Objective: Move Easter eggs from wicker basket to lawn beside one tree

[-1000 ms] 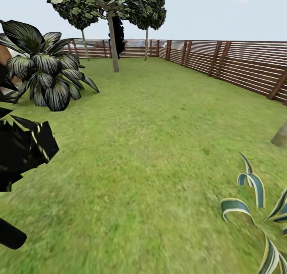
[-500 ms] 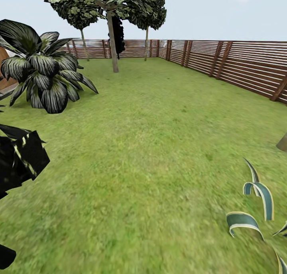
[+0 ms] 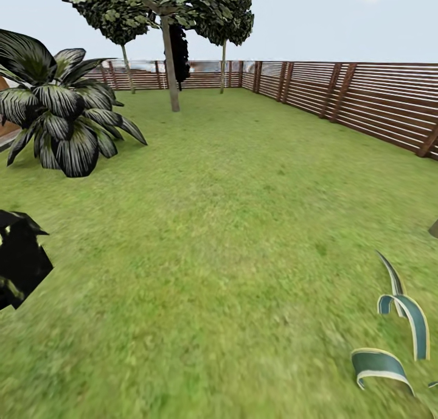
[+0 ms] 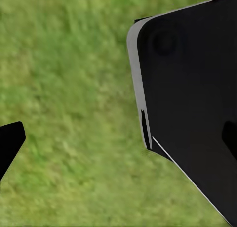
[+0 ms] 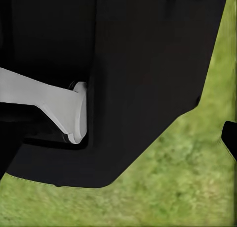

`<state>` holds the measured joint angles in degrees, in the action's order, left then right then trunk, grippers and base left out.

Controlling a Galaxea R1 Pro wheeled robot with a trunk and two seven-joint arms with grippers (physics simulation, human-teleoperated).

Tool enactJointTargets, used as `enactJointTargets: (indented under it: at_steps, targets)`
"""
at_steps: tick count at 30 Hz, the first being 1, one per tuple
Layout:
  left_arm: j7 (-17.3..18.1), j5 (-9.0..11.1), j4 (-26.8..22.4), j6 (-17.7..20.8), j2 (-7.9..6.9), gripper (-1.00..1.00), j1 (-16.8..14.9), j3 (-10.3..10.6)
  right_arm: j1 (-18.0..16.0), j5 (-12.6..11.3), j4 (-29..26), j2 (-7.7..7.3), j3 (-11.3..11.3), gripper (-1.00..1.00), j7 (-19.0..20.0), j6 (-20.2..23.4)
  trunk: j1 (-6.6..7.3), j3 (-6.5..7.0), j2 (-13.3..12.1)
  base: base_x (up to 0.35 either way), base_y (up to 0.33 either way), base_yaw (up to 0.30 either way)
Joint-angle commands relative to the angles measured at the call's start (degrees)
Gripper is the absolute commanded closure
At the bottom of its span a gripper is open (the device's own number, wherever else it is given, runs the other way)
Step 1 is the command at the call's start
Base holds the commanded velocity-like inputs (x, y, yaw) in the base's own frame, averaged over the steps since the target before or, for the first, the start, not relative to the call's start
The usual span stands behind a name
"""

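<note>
Head view looks across the lawn (image 3: 231, 224) of the garden, closed in by the brown slatted fence (image 3: 365, 102) along the far and right edges. At the far edge stands the tree (image 3: 168, 66) with its pale straight trunk, a dark bushy tree (image 3: 179, 47) just behind it and 2 thin-trunked trees (image 3: 126, 66) either side. A dark broad-leaved plant (image 3: 58, 120) sits on the lawn's left side, a black leafy clump (image 3: 21, 264) at the left edge nearer me, and striped curling leaves (image 3: 398, 327) at the near right corner.

Against 1 second ago, the whole picture has slid: the plant and clump lie further left, the striped leaves lower and further right, the trunk base at the right edge nearly gone. That is my camera moving, not the things.

Eggs and basket are nowhere that I can see. My left wrist view and right wrist view give dark bodywork over grass; whether either set of jaws is open or closed I cannot tell.
</note>
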<state>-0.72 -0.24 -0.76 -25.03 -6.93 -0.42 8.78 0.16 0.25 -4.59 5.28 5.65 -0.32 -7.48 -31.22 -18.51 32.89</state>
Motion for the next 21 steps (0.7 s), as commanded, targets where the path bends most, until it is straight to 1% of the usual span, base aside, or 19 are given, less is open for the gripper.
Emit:
enactJointTargets:
  at_steps: [1,21]
  targets:
    - [-0.1,0.0,0.0,-0.2,-0.01,-1.0,0.0,0.3,0.0,0.0,-0.1,-0.01,0.3,-1.0,0.0,-0.1,-0.05,-0.06,0.1,0.313,-0.137,0.0]
    - [-0.1,0.0,0.1,-0.2,-0.01,-1.0,0.0,0.3,0.0,0.1,-0.1,-0.01,0.3,-1.0,0.0,-0.1,-0.05,-0.06,0.1,0.308,-0.132,0.0]
